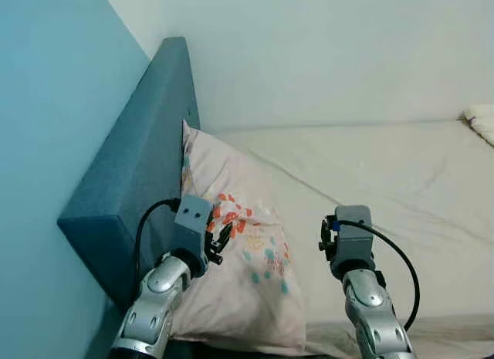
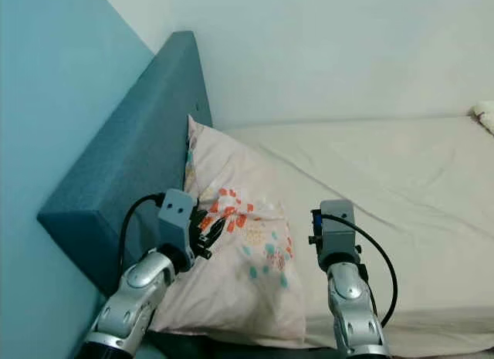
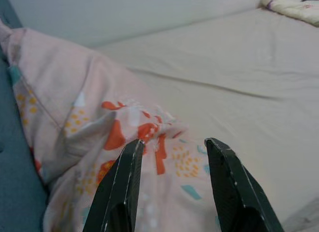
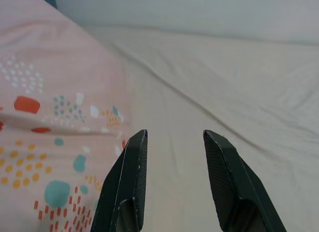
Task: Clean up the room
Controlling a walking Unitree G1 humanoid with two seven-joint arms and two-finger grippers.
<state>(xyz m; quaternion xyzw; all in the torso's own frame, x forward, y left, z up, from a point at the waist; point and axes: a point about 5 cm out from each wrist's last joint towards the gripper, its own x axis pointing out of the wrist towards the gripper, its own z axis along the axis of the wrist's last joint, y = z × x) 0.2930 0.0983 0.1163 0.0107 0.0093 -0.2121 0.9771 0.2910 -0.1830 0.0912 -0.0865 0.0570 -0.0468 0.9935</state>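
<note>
A pale pink pillow [image 1: 239, 251] with red, teal and orange patterns leans against the blue headboard [image 1: 135, 166] at the head of the bed. My left gripper [image 1: 220, 237] hovers at the pillow's upper face, open, with a pinched ridge of cloth [image 3: 154, 129] just beyond its fingertips [image 3: 134, 147]. My right gripper [image 4: 172, 139] is open over the cream sheet [image 4: 224, 82], just right of the pillow's edge [image 4: 60, 117], holding nothing.
The bed's cream sheet [image 1: 386, 181] stretches to the right, with some wrinkles. A white bundle of bedding [image 1: 482, 120] lies at the far right edge. A pale wall stands behind the bed and a blue wall [image 1: 38, 143] to the left of the headboard.
</note>
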